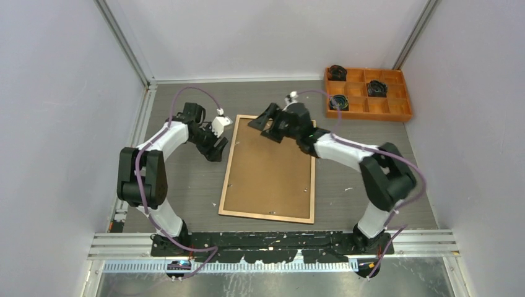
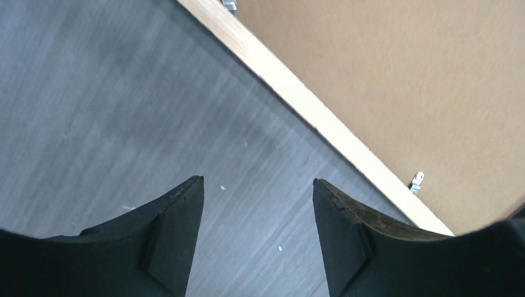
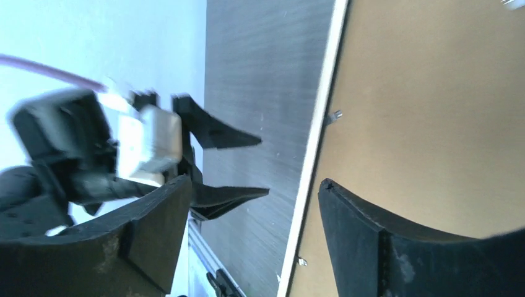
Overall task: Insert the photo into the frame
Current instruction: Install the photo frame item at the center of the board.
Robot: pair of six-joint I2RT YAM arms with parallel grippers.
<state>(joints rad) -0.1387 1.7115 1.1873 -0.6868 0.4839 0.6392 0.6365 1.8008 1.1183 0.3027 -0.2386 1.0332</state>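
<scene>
Frame (image 1: 266, 216) lying back-up on the surface (image 1: 186, 179), with both grippers open at its far end.

The frame rests flat with its light wood rim uppermost and the brown backing panel (image 1: 269, 167) seated inside. No view shows the photo, and whether it lies beneath the panel cannot be told. The left gripper (image 1: 218, 147) stands wide and empty just off the left rim. The right gripper (image 1: 261, 124), equally wide and empty, hovers over the panel's far edge. The frame is probably light and stiff but its pane is breakable, so it is best pinched at the rim. A paper print would be limp and crease easily, so it is best taken by its border. Only the top view gives the whole outline and the orange tray (image 1: 368, 116). The wrist views show small metal tabs (image 2: 418, 181) along the rim, and the right one shows the left gripper side-on.
</scene>
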